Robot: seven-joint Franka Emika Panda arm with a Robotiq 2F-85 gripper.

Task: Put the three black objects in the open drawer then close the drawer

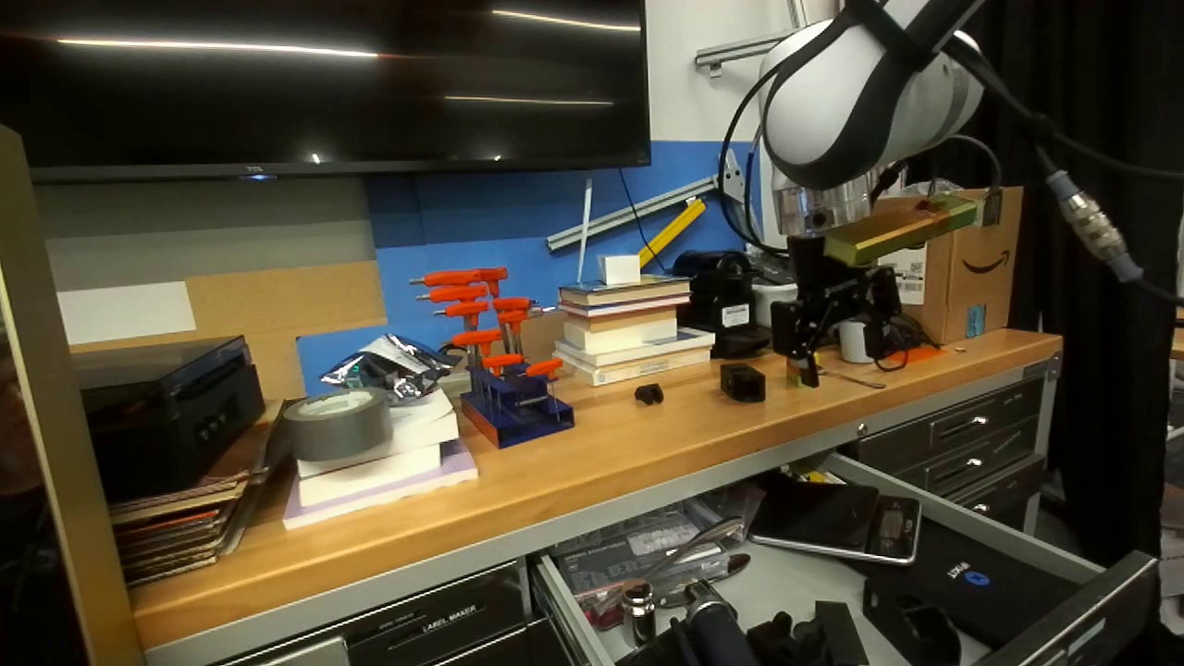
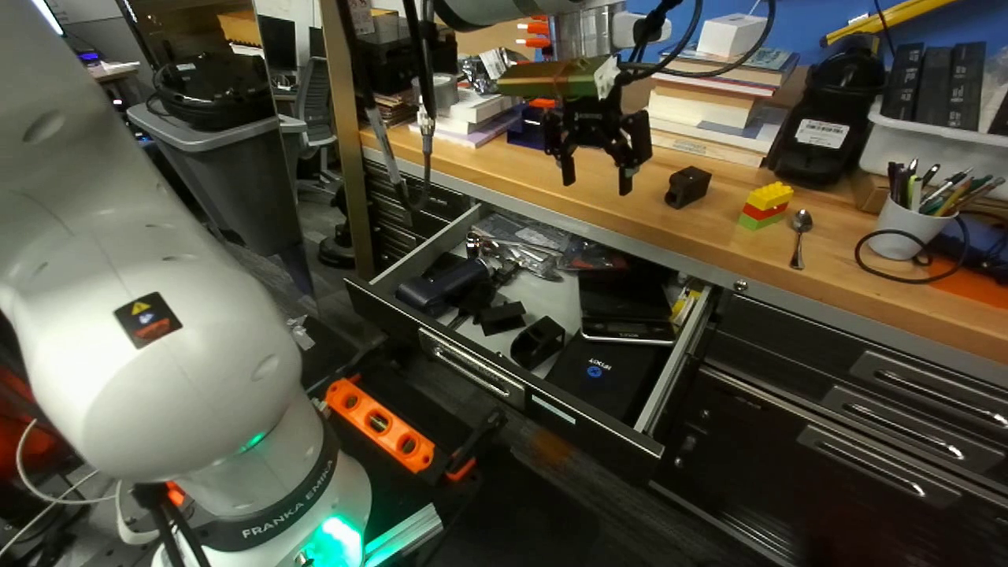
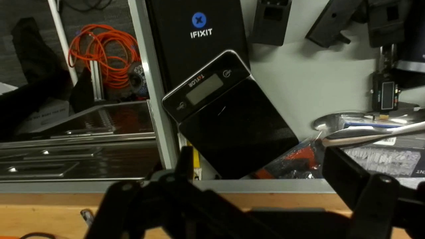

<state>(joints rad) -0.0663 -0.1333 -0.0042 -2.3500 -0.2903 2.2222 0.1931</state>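
A black block (image 1: 743, 382) and a smaller black piece (image 1: 649, 394) lie on the wooden bench in an exterior view. The block (image 2: 687, 187) also shows in an exterior view where I cannot make out the smaller piece. Inside the open drawer (image 2: 606, 435) lie a hollow black block (image 2: 538, 342) and another black piece (image 2: 502, 317); the wrist view also shows a black block (image 3: 270, 25) there. I cannot tell which is the third object. My gripper (image 2: 596, 181) is open and empty above the bench's front edge, left of the block there; it also shows in the wrist view (image 3: 260, 162).
The drawer also holds a black scale (image 3: 239, 122), a flat IFIXIT case (image 3: 199, 43), cutlery and bags. On the bench stand a toy brick stack (image 2: 765, 206), a spoon (image 2: 800, 228), a pen cup (image 2: 906, 228), books (image 1: 634, 338) and a red-handled hex key rack (image 1: 518, 412).
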